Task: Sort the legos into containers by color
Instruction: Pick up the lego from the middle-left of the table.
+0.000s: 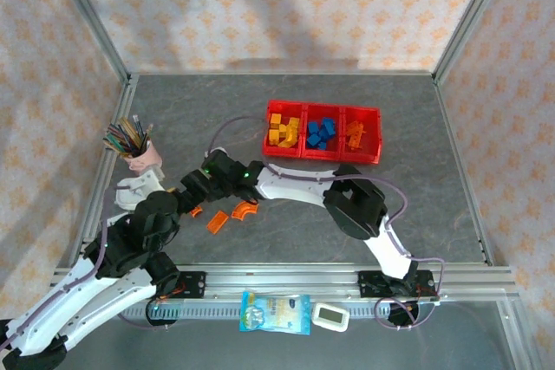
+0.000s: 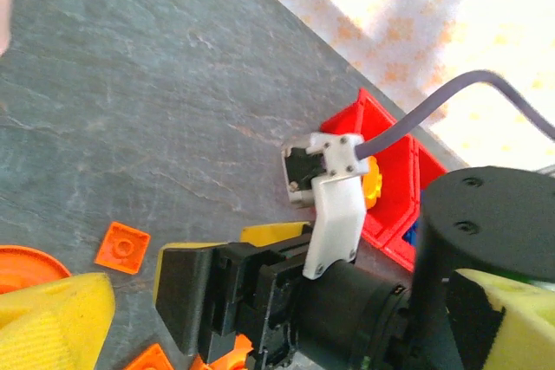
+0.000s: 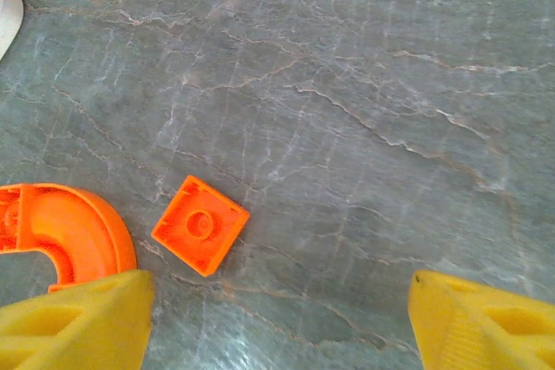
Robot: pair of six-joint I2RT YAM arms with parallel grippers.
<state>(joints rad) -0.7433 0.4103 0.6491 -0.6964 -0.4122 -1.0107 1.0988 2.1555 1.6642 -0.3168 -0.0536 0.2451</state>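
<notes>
I am holding my right hand (image 3: 277, 294) spread wide over a square single-stud orange brick (image 3: 200, 225) on veined grey tabletop (image 3: 347, 84), beside a curved arch (image 3: 82, 230)

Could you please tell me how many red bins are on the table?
3, joined in a row at the far side of the table: the left bin holds yellow legos, the middle bin blue legos, the right bin orange legos. None appears hidden.

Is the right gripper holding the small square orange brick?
No, the square orange brick lies flat on the table ahead of the right gripper, which is wide open.
</notes>
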